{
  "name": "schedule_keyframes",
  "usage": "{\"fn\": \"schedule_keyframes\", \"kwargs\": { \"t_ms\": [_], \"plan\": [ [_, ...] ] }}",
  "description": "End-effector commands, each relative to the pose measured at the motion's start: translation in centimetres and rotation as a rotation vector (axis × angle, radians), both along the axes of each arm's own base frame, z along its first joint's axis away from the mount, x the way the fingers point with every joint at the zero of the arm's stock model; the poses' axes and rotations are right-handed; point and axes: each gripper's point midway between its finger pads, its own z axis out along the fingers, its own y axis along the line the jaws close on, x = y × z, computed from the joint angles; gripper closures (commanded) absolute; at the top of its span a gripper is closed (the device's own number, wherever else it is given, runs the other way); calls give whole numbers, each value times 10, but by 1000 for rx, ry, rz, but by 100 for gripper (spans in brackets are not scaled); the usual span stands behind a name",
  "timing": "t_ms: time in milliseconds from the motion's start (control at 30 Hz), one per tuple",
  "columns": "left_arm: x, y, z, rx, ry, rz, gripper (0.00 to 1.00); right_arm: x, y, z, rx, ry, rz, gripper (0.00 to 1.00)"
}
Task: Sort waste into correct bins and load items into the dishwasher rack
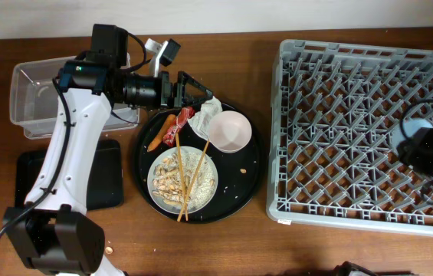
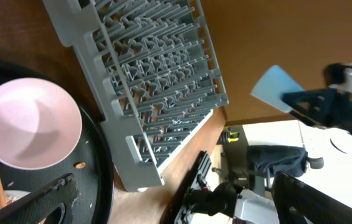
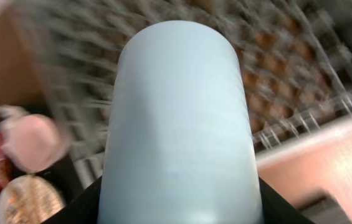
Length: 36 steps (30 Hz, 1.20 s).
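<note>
My right gripper (image 1: 424,146) is shut on the small light-blue cup (image 3: 179,124) and holds it over the right side of the grey dishwasher rack (image 1: 354,115). My left gripper (image 1: 197,93) is open and empty, high above the crumpled white tissue (image 1: 207,115) at the far rim of the round black tray (image 1: 250,165). On that tray are the pink bowl (image 1: 229,131), the red wrapper (image 1: 176,126), the orange sausage piece (image 1: 159,135), and the white plate (image 1: 156,163) with rice scraps (image 1: 172,184) and the chopsticks (image 1: 181,172) across it.
The clear tub (image 1: 36,100) stands at the far left, partly under my left arm. The shallow black rectangular tray (image 1: 113,184) lies in front of it. The rack's near corner (image 2: 141,174) shows beside the bowl (image 2: 29,121) in the left wrist view.
</note>
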Motion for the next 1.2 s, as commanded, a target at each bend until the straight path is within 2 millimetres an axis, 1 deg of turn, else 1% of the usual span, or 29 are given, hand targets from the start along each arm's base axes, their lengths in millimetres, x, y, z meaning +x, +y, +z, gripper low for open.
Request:
{"fn": "schedule_keyframes", "kwargs": {
  "t_ms": [0, 33, 100, 167, 233, 300, 367, 400, 467, 500, 533, 567, 600, 633, 667, 700, 733, 767, 800, 833, 867, 900, 933, 967, 1000, 1033, 1067, 1133, 1167],
  "plan": [
    [-1, 2, 0, 16, -8, 2, 1, 1, -29, -44, 48, 217, -116, 50],
    [-4, 3, -2, 20, 15, 2, 1, 5, -33, -65, 88, 314, -127, 50],
    [-3, 4, -4, 35, 14, 9, 1, 12, -42, -95, 121, 440, -135, 50],
    [-3, 4, -4, 35, 14, 9, 1, 18, -45, -119, 160, 526, -130, 49],
    [-3, 4, -5, 36, 14, 9, 1, 12, -40, -145, 208, 609, -122, 26],
    [-3, 4, -5, 36, 14, 9, 1, 6, -36, -153, 220, 637, -120, 19],
    [-3, 4, -5, 35, 14, 9, 1, 12, -29, -148, 256, 594, -102, 16],
    [-3, 4, -5, 35, 14, 9, 1, 24, -17, -133, 280, 507, -15, 17],
    [-2, 5, -6, 46, 13, 13, 1, 38, 2, -99, 233, 367, 71, 17],
    [1, 10, -13, 104, 6, 38, 1, 51, 34, -65, 185, 207, 194, 18],
    [8, 25, -38, 319, -19, 110, 5, 59, 66, -40, 165, 76, 328, 18],
    [12, 43, -63, 575, -51, 170, 6, 64, 101, -15, 128, -45, 458, 18],
    [17, 60, -87, 893, -127, 216, 6, 65, 134, 1, 110, -123, 563, 19],
    [16, 50, -98, 969, -160, 192, 6, 65, 152, 5, 128, -138, 588, 20],
    [13, 29, -117, 997, -169, 138, 9, 64, 165, 2, 145, -124, 613, 21],
    [17, 27, -136, 1035, -115, 196, 16, 63, 169, -3, 152, -99, 624, 22],
    [24, 21, -159, 1027, -67, 210, 22, 59, 168, -14, 162, -38, 617, 22],
    [28, 15, -174, 1019, -48, 194, 27, 59, 168, -19, 165, -11, 614, 23],
    [26, 15, -182, 1026, -27, 182, 30, 59, 174, -25, 182, 11, 635, 23],
    [23, 27, -175, 1073, -21, 197, 31, 62, 189, -30, 184, 24, 682, 26],
    [19, 52, -144, 1127, -8, 274, 31, 76, 227, -42, 176, 18, 788, 34],
    [10, 85, -87, 1113, -5, 420, 31, 94, 252, -65, 116, 42, 805, 38],
    [-3, 114, -35, 1030, -33, 569, 24, 120, 261, -109, -13, 113, 715, 41],
    [-14, 126, -9, 974, -52, 636, 18, 130, 265, -125, -41, 131, 685, 43],
    [-30, 139, 17, 927, -83, 697, 7, 149, 274, -161, -63, 160, 634, 43],
    [-46, 149, 39, 895, -123, 744, 1, 160, 279, -184, -64, 177, 630, 43],
    [-59, 152, 57, 863, -168, 770, 1, 167, 283, -210, -63, 205, 618, 44],
    [-69, 154, 70, 838, -202, 789, 1, 172, 284, -246, -68, 254, 593, 48],
    [-69, 154, 70, 838, -202, 789, 1, 171, 284, -256, -65, 280, 576, 53]
  ]
}}
